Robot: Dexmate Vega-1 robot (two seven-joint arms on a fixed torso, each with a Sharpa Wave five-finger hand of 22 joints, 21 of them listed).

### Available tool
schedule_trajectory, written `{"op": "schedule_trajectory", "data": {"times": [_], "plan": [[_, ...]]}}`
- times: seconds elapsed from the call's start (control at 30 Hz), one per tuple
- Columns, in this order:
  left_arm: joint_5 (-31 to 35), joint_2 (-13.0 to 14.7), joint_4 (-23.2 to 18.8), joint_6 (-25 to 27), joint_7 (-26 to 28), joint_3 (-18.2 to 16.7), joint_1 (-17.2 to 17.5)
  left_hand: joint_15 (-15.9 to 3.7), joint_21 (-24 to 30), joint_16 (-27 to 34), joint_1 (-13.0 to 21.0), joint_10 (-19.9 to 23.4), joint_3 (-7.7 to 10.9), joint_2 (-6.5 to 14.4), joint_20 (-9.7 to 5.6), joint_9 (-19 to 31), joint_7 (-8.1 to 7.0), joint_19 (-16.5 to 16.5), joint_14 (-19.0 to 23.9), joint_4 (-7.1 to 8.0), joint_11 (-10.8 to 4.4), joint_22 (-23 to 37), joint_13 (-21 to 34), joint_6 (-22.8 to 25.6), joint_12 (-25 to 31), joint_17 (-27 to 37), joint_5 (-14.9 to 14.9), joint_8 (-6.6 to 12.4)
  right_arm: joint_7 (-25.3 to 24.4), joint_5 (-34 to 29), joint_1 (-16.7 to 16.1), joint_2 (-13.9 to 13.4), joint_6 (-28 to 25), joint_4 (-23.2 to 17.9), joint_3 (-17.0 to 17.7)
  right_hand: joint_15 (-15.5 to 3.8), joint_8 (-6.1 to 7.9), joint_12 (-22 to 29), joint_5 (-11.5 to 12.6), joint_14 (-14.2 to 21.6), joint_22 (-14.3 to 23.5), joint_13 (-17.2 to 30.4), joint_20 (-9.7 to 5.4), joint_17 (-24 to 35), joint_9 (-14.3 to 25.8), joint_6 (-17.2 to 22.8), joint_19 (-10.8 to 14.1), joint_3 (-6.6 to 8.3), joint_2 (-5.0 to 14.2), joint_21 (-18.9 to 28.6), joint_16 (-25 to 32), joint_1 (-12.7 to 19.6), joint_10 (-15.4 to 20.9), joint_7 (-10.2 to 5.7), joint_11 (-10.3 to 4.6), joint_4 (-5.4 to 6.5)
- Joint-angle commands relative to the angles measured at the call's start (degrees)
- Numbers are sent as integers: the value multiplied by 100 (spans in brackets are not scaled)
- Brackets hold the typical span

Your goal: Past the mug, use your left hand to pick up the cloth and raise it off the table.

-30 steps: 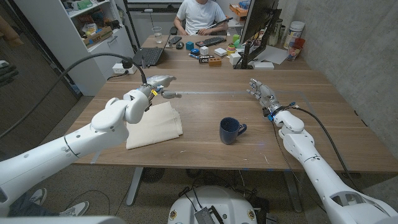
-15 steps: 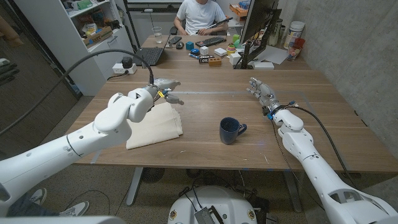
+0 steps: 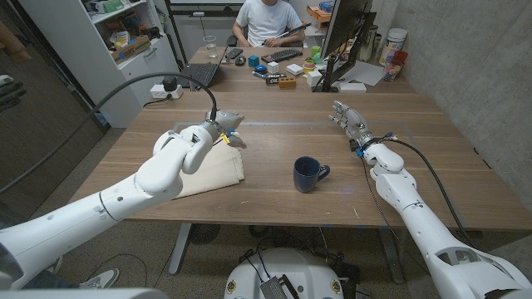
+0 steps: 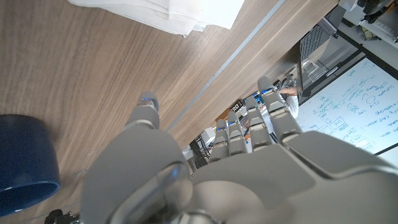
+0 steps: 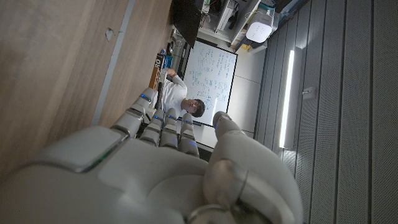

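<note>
Cream cloth [image 3: 209, 170] lies folded on the wooden surface [image 3: 274, 208], left of the dark blue mug [image 3: 308, 174] and well apart from it. Left robot hand [image 3: 223, 129] hovers over the cloth's far right corner, fingers apart, holding nothing; left wrist view shows those fingers [image 4: 267, 118] extended, cloth [image 4: 180, 12] ahead of them, mug [image 4: 25, 155] off to the side. No fingertip touches the fabric. Right robot hand [image 3: 349, 121] sits at the far right of the surface, fingers spread, empty, well clear of the mug. Person [image 3: 266, 21] seated at the far desk behind a keyboard [image 3: 281, 56].
</note>
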Motion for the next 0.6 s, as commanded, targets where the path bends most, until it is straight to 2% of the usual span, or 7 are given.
{"op": "schedule_trajectory", "data": {"times": [0.03, 0.2, 0.5, 0.6], "plan": [[430, -129, -355, -434, -160, -535, 655, -4, 59, 26, -14, 81, -19, -61, 12, 29, -3, 76, 65, 11, 14, 4, 43, 84, 55, 29, 44, 44, -20, -43, 70, 11, -33, 27, -20, 4, 17, 18, 31, 44, 8, 35, 41, 4, 29, 10, 16, 0, -17, 22, 45, -16, 57, -52, 5, -5], [424, -169, -400, -440, -269, -731, 881, 0, 57, 20, -14, 81, -28, -61, 14, 29, 7, 101, 61, 17, 22, -2, 59, 88, 62, 30, 45, 43, -29, -119, 122, -51, -112, -6, -58, 4, 16, 18, 31, 47, 8, 35, 44, 3, 29, 4, 14, -1, -17, 21, 46, -17, 58, -56, 5, -6], [187, -23, -574, -280, -304, -1144, 1453, 21, 45, -5, -2, 29, -41, -40, 16, 30, 38, 143, 23, 30, 56, -15, 96, 75, 58, 35, 48, 33, -85, -172, 196, -102, -185, -51, -66, 7, 16, 17, 31, 48, 9, 35, 53, 2, 30, 4, 7, -6, -20, 19, 46, -22, 58, -58, 7, -7], [288, 13, -652, -204, -423, -1154, 1556, 22, 41, -6, 5, 22, -40, -24, 17, 31, 54, 154, 25, 35, 50, -18, 108, 71, 60, 37, 48, 30, -72, -207, 252, -115, -203, -42, -103, 7, 15, 18, 31, 49, 9, 35, 56, 2, 30, -1, 7, -7, -22, 20, 46, -24, 60, -59, 10, -7]]}}
